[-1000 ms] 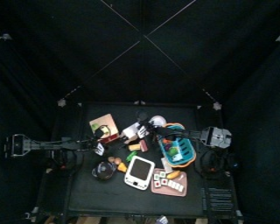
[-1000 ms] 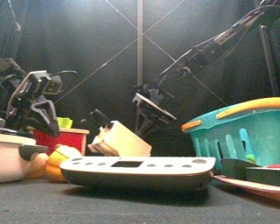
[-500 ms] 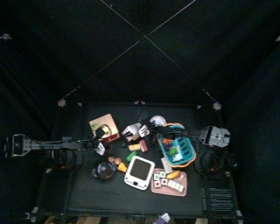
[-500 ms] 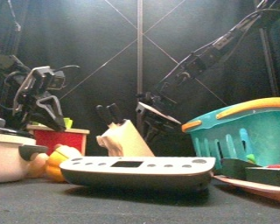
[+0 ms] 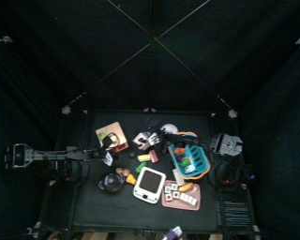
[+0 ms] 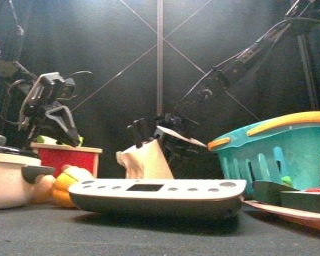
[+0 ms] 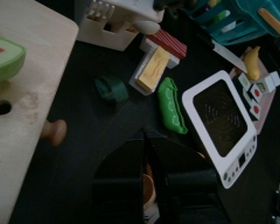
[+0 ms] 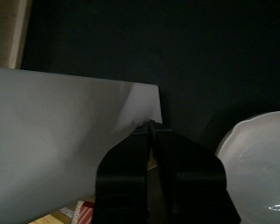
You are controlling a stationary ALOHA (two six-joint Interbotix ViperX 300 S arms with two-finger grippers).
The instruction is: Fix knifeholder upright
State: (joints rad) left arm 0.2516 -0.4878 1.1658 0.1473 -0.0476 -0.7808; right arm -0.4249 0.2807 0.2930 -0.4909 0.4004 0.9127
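- We saw the knifeholder standing tilted mid-desk, beside the blue basket.
- The right gripper had its fingers pressed against its outside.
- The left gripper hovered apart, fingers partly open, empty.

A: What sat on the black counter?
B: Tan board back-left, blue basket on the right, white device w/ dark screen near the front, knifeholder mid-counter.
A: Anything by the device?
B: Green pea pod just beside it.
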